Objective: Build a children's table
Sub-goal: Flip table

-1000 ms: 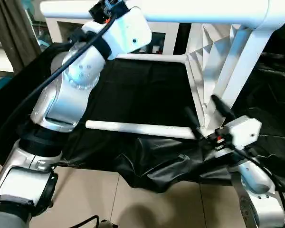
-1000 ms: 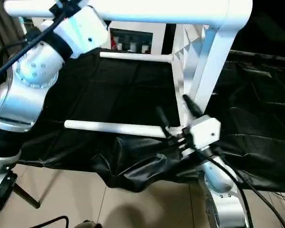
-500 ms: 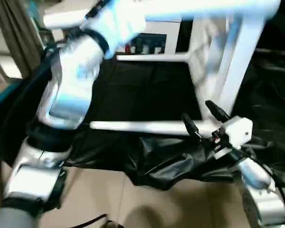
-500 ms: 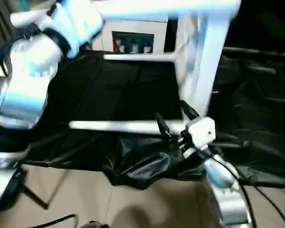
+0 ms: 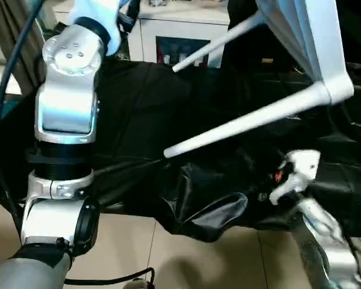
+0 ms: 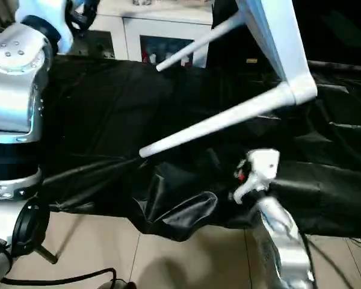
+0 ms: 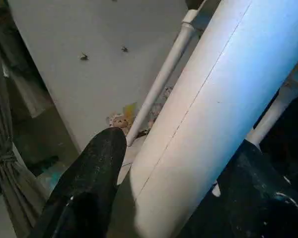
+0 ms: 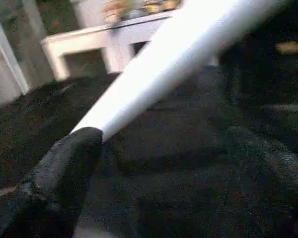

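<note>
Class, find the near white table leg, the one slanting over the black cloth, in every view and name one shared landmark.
Left eye view: near leg slants across the centre.
Right eye view: same leg, centre.
Left wrist view: cannot tell which leg.
Right wrist view: its tip is at the left finger.
Landmark: black cloth.

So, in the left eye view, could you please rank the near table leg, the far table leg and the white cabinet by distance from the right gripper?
1. Near table leg: just above the right gripper.
2. Far table leg: higher, behind.
3. White cabinet: at the back, beyond the black cloth.
</note>
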